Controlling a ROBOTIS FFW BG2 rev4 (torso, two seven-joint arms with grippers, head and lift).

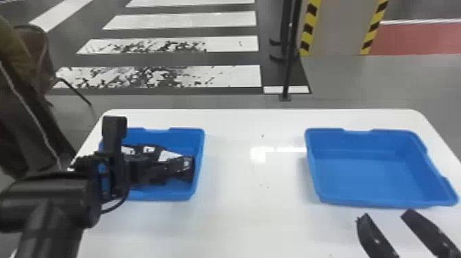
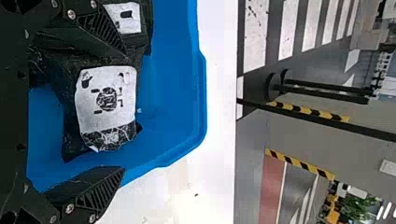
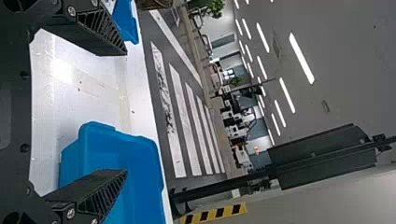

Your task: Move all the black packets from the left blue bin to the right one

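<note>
So the black packets (image 1: pixel 187 164) are in the left blue bin (image 1: pixel 198 137), left of centre in the head view, heaped together and overlapping, so I honestly can't tell how many there are. They're dark, kinda crumpled bags with white labels facing up. The best look is in the left wrist view: one packet has a big, slightly wrinkled white label (image 2: pixel 105 100) with a round dark blotch in the middle and small dark marks around it. The end beside that label is black and shiny with lots of creases catching the light. Another white label (image 2: pixel 131 21) sits near that view's top edge, with a dark mark on it too.

Left gripper (image 1: pixel 115 157) is at the left bin, on the left of the head view. Its fingers are spread wide, with the labelled packet showing in the gap. I can't tell if either one is actually touching a packet.

Right gripper (image 1: pixel 387 214) is at the lower right of the head view, near the front edge of the right blue bin (image 1: pixel 363 178). Its fingers are wide apart too, nothing held.

That right bin is on the right side of the frame, smooth blue floor showing. Both bins sit on a glossy white table (image 1: pixel 253 219). Behind it, white floor stripes (image 1: pixel 185 20) run across the upper left, and a black pole (image 1: pixel 290 68) stands top centre-right.
</note>
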